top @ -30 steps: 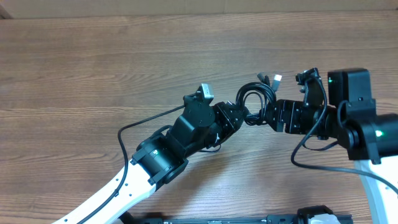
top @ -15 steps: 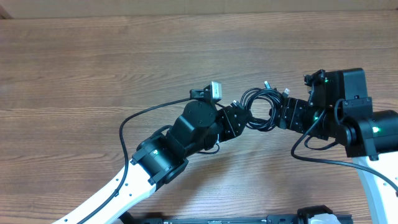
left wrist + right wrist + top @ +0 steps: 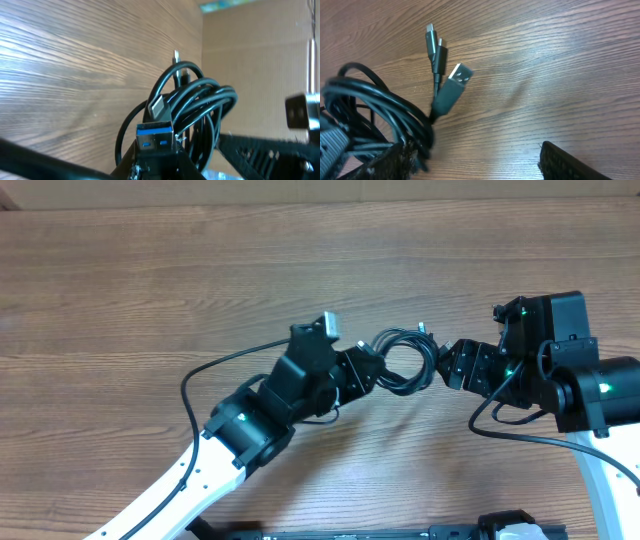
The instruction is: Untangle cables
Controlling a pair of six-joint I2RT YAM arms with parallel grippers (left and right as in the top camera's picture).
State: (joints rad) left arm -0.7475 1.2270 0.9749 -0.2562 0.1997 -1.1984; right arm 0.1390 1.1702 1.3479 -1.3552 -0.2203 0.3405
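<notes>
Overhead view first: the two arms meet nose to nose over the wooden table (image 3: 150, 280), right of the middle, with the cables (image 3: 428, 358) bunched into one black coil between them. The left gripper (image 3: 372, 370) is pinched tight on the coil's left side, so the whole loop sticks out of its jaws toward the right arm. You can't see any gap between those jaws from up here.

The left wrist cam backs that up. The bundle (image 3: 205, 100) rises straight out of the left gripper (image 3: 155, 162) at the bottom edge, several strands looped together and lifted off the wood. A blue-tongued USB plug (image 3: 155, 137) sits right at the jaws, with a silver plug (image 3: 157, 106) just above it.

The right gripper (image 3: 448, 363) is just beside the coil's right side and it's spread wide. On the right wrist cam its two fingers (image 3: 565, 162) are well apart at the bottom corners of the shot. The left-hand one has cable strands (image 3: 385, 107) draped against it, and the other is touching nothing, just bare table behind it. So it's contact on one finger but no squeeze. A flat USB-A plug (image 3: 452, 85) and a couple of smaller plug ends (image 3: 432, 37) poke out of the bundle, pointing up and away over the wood. Those tips don't touch the table.
</notes>
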